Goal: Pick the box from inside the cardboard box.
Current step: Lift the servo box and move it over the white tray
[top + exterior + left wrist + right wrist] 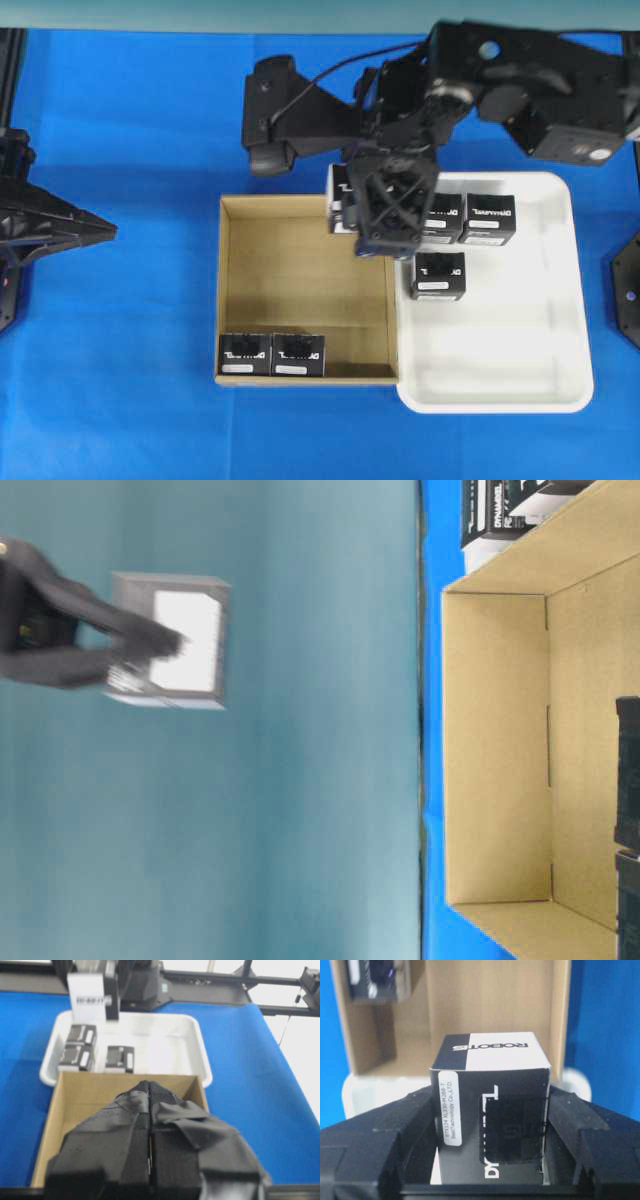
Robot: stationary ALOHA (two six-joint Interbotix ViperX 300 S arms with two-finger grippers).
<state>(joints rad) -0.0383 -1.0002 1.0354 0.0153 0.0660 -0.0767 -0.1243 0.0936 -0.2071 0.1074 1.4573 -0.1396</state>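
My right gripper is shut on a black box with white lettering and a white label strip, its jaws pressed on the two sides. It hangs high in the air, over the line where the cardboard box meets the white tray. Two more black boxes sit side by side in the cardboard box's near-left corner. My left gripper is shut and empty, off to the left, pointing at the cardboard box.
A white plastic tray lies against the cardboard box's right side. It holds three black boxes, one of them partly under my right arm. Blue cloth covers the table.
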